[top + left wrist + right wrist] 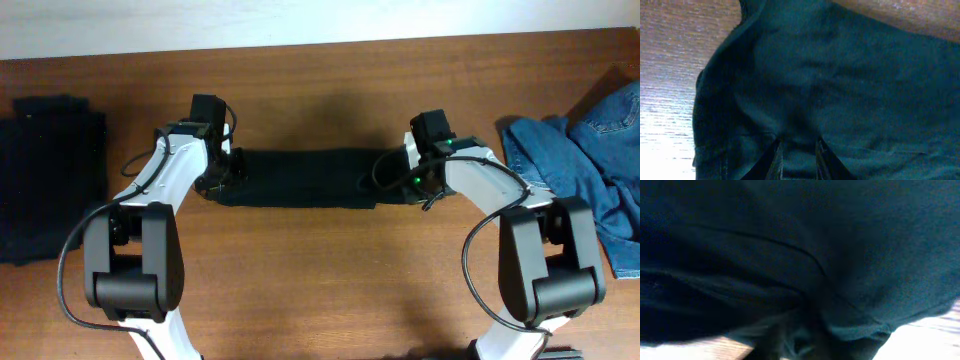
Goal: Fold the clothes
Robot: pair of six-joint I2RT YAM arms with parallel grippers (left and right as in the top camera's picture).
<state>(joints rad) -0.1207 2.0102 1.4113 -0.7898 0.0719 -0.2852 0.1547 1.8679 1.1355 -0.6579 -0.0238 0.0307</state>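
A black garment [300, 178] lies folded into a long strip across the middle of the wooden counter [320, 280], stretched between my two arms. My left end effector [799, 157], at the strip's left end, is nearly closed, its fingers [774, 161] slightly apart over the cloth. My right end effector [405, 180] sits at the right end; blur hides whether it grips. A second black garment [50, 170] lies far left, blue denim [590, 160] far right.

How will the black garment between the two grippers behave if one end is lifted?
Probably floppy: the black garment lies flat with soft creases, so a lifted end would likely sag. Pushed across the table, the matte cloth would probably bunch rather than slide.
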